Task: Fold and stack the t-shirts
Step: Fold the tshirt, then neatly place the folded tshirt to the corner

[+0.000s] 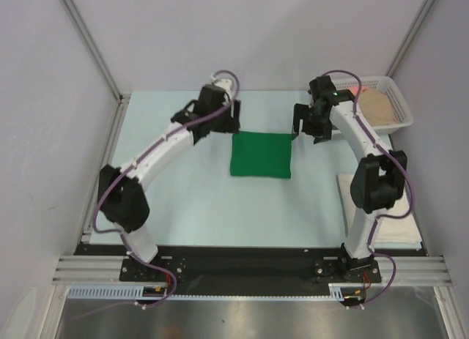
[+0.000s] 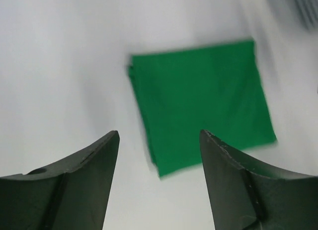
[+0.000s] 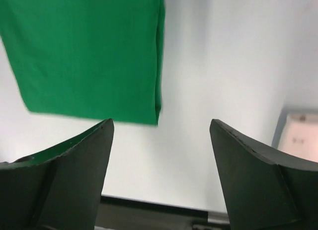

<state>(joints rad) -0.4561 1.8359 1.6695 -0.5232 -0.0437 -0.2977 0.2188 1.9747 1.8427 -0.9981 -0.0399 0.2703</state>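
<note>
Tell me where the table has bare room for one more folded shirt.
Free: the table between the green shirt and the near edge, flanked by both arms; the far left corner. Crowded: the right side, with basket, right arm and white cloth.

The folded t-shirt [image 1: 261,154] is plain bright green, without print. The counter [image 1: 190,207] around it is pale blue-white. Right of the t-shirt, a white mesh basket [image 1: 400,97] holds tan cloth [image 1: 375,105]. The left end effector [image 2: 159,133] and right end effector [image 3: 161,121] are black.
</note>
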